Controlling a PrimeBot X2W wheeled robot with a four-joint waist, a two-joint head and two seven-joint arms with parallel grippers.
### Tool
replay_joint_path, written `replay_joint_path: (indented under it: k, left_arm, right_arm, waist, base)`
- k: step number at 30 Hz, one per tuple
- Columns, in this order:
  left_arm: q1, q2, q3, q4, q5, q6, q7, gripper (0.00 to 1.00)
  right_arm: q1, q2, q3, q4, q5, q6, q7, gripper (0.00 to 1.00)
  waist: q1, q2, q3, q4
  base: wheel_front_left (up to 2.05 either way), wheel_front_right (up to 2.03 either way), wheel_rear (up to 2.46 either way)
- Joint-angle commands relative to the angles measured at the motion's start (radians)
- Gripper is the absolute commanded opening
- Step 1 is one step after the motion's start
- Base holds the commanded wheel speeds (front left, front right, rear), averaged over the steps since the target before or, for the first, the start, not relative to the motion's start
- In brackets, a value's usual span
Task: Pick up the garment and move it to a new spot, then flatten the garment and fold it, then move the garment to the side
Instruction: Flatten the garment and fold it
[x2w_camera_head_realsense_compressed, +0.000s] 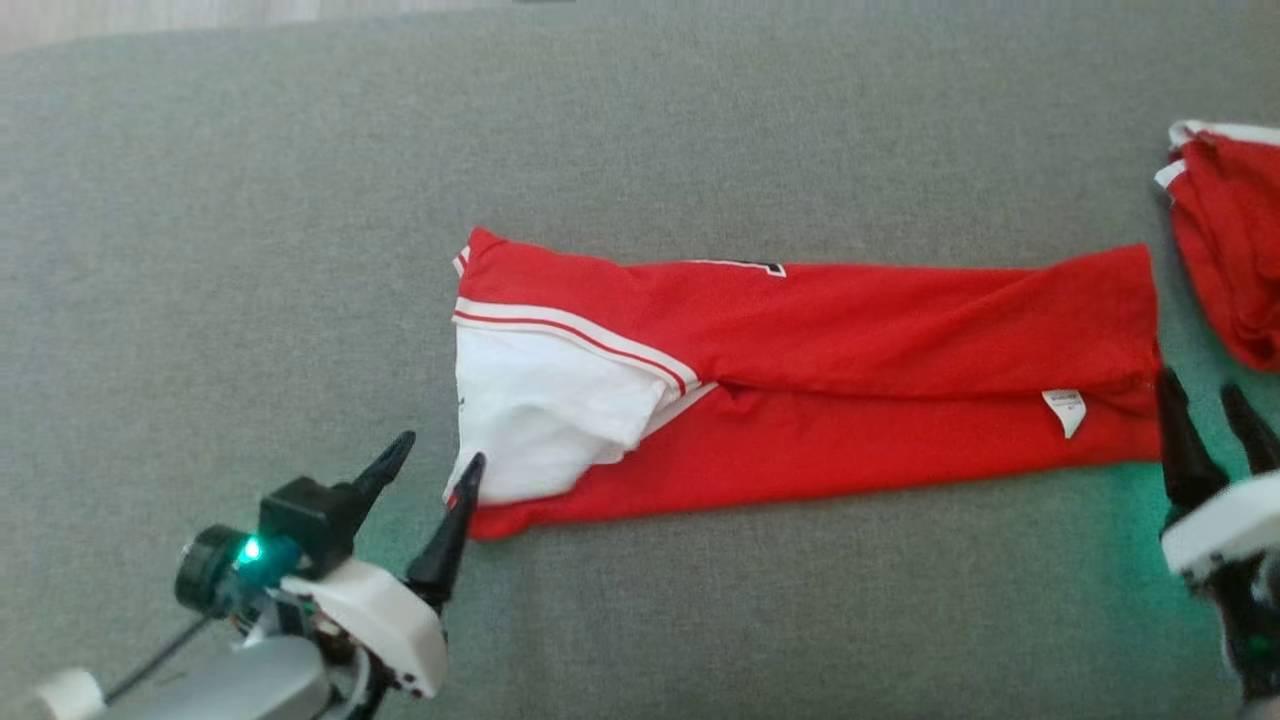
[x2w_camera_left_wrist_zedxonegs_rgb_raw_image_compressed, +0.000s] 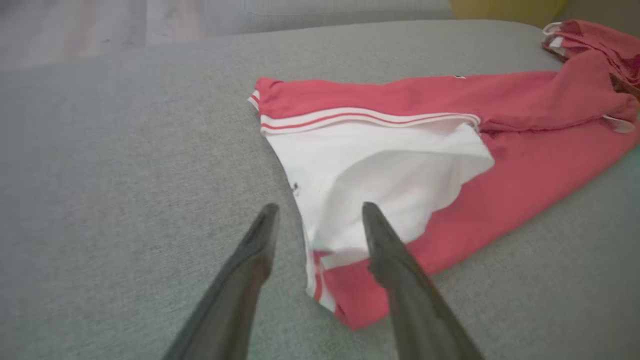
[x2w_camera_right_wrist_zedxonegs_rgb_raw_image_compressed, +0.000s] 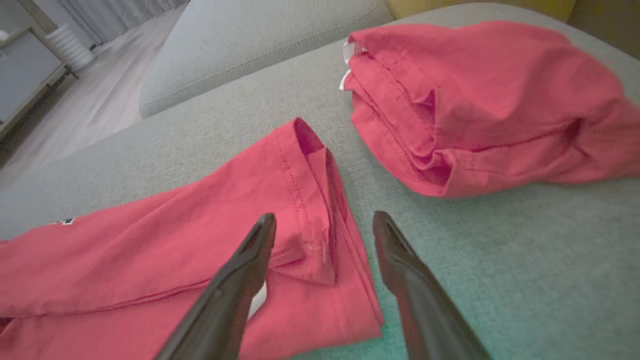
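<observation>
Left end effector (x2w_camera_head_realsense_compressed: 441, 447) and right end effector (x2w_camera_head_realsense_compressed: 1197, 381) flank one garment (x2w_camera_head_realsense_compressed: 850, 330) of two.

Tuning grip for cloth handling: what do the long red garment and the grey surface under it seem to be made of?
Red garment: soft matte knit, probably cotton jersey; it creases limply and has stitched hems. Grey surface: matte woven upholstery fabric, judging by its fine visible weave; fibre unclear.

The garment (x2w_camera_head_realsense_compressed: 850, 330) is soft matt cloth, red and white, lightly creased. Beneath it, the cushion (x2w_camera_head_realsense_compressed: 300, 200) shows a coarse grey weave. Left pincer (x2w_camera_head_realsense_compressed: 441, 449): smooth, dark, faintly shiny, set in a glossy white casing (x2w_camera_head_realsense_compressed: 380, 610).
</observation>
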Motion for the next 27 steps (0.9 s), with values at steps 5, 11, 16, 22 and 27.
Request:
replay_joint_path:
  k: [5, 11, 16, 22, 27]
  left_arm:
    - [0.055, -0.084, 0.086, 0.078, 0.047, 0.085, -0.088, 1.00]
    - [0.209, -0.285, 0.335, 0.068, 0.297, 0.181, -0.100, 1.00]
    - [0.316, -0.401, 0.420, 0.052, 0.506, 0.180, -0.100, 1.00]
    - [0.381, -0.483, 0.459, 0.081, 0.627, 0.121, -0.100, 1.00]
    - [0.400, -0.513, 0.491, 0.103, 0.673, 0.086, -0.100, 1.00]
  right_arm:
    - [0.095, 0.088, -0.069, -0.051, 0.017, 0.007, -0.046, 1.00]
    - [0.089, 0.149, -0.149, -0.023, 0.023, 0.007, -0.084, 1.00]
    - [0.014, 0.149, -0.224, 0.034, -0.004, 0.007, -0.094, 1.00]
    - [-0.052, 0.146, -0.346, 0.157, -0.084, 0.007, -0.063, 1.00]
    - [-0.067, 0.162, -0.390, 0.243, -0.139, 0.007, -0.010, 1.00]
  waist:
    - [0.0000, 0.0000, -0.056, 0.024]
    - [0.0000, 0.0000, -0.085, 0.086]
    - [0.0000, 0.0000, -0.085, 0.147]
    - [0.0000, 0.0000, -0.092, 0.193]
    - [0.0000, 0.0000, -0.098, 0.206]
  base:
    - [0.00, 0.00, 0.00]
    - [0.00, 0.00, 0.00]
    - [0.00, 0.00, 0.00]
    - [0.00, 0.00, 0.00]
    - [0.00, 0.00, 0.00]
